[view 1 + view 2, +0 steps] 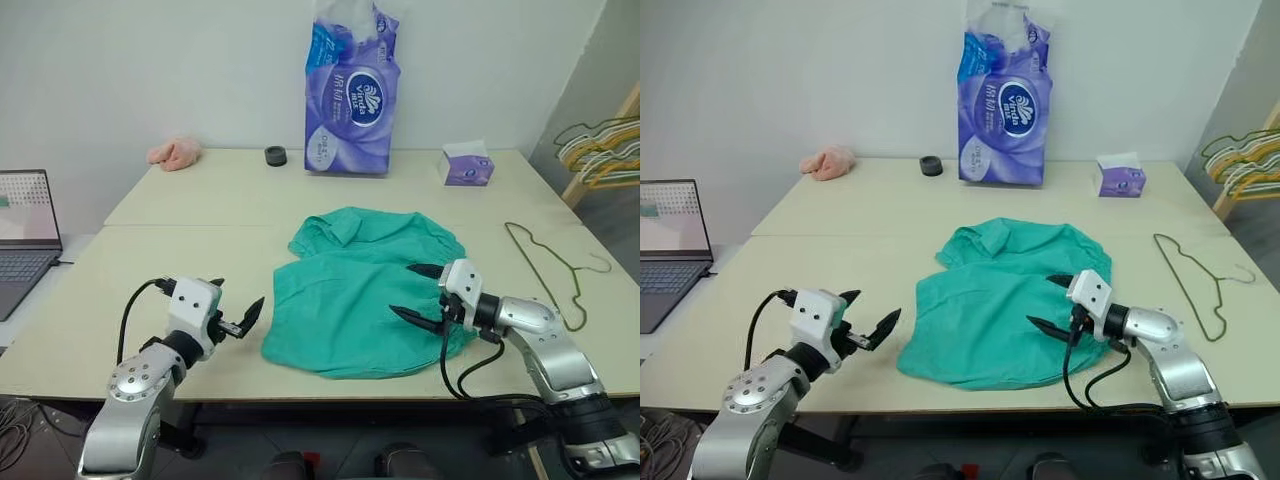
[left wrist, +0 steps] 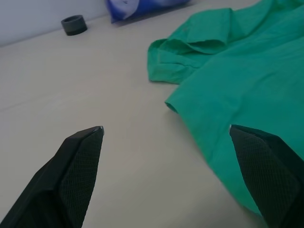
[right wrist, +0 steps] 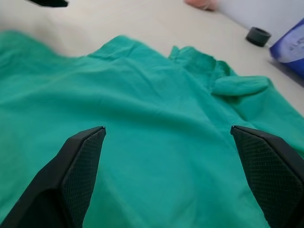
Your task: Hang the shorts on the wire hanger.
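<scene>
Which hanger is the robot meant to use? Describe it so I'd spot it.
Look at the table, on the robot's right past the teal shorts. The wire hanger lies flat there alone, thin and olive-grey, unlike the coloured hangers on the rack beyond.

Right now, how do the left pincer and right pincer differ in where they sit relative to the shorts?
The left pincer hangs over bare table, beside the edge of the shorts; the right pincer hangs above the cloth itself. The left points toward the shorts, the right across them. Both are open and hold nothing.

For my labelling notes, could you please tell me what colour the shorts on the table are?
The shorts are plain teal-green, best seen in the right wrist view.
</scene>
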Motion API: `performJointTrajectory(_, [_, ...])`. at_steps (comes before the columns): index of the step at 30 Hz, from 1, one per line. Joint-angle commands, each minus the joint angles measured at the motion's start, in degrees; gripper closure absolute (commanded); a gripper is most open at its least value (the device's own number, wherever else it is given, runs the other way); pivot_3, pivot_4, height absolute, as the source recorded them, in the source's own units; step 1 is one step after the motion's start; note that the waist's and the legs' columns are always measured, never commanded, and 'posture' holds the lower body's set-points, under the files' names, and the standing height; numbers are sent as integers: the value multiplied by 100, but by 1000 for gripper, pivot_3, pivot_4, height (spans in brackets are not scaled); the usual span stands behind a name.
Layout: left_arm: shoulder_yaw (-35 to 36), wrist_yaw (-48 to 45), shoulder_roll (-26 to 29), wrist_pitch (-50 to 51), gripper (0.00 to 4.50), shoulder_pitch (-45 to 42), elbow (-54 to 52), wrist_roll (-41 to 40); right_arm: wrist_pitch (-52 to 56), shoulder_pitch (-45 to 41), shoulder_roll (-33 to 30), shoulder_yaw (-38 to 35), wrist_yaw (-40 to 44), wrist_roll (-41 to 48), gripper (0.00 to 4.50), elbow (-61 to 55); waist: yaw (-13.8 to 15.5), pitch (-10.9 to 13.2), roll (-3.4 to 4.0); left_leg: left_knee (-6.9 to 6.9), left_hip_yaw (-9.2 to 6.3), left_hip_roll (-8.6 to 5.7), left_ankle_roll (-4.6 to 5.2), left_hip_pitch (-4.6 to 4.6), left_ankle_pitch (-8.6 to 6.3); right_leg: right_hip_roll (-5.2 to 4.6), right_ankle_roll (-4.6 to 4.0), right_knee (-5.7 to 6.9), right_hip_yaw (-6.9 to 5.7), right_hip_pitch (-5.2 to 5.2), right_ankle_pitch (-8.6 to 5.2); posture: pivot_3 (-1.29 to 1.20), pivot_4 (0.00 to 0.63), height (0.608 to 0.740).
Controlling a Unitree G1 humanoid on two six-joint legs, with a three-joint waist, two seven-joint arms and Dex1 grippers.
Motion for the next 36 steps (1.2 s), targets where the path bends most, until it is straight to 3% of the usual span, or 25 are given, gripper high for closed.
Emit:
performJointTrajectory(1, [-81,-27,140,-97,27,-110,-142,140,-262,13,-288,16,313,-32,0,-223,-46,8,-4,0,-1,0,0,0,0,0,0,0,0,0,0,-153,32,740])
performJointTrajectory(8, [-400,-530,589,-154,27,-170,23,247,-733,-43,-589,236,500,-396,0,-18,-174,46,-16,0,-3,6,0,1,0,1,-7,1,1,0,-5,-166,28,740])
performJointTrajectory(19, [-935,-2186,1708,-104,27,112,-348,-107,-713,323,-1780,166,1678,-47,0,-101,-236,86,-15,-4,-4,12,0,-1,-1,-7,-19,-2,0,0,-14,-201,31,740])
performJointTrajectory(29, [-1578,-2099,1608,-497,27,-300,276,573,-1534,129,-1460,475,1142,-929,0,195,-404,90,-13,-1,-4,12,0,3,0,-5,9,2,1,4,-28,-225,36,740])
performJointTrajectory(32, [-1704,-2113,1600,-660,617,-337,409,711,-1808,9,-1405,592,1036,-1173,0,403,-456,92,-12,-2,-2,11,0,0,-1,-6,6,2,3,2,-26,-226,37,740])
performJointTrajectory(36, [-1797,-2215,1558,-720,1818,-352,417,673,-2057,-140,-1315,650,934,-1289,174,628,-503,92,-12,-2,-4,11,0,1,-1,-7,-13,2,2,5,-15,-228,38,740])
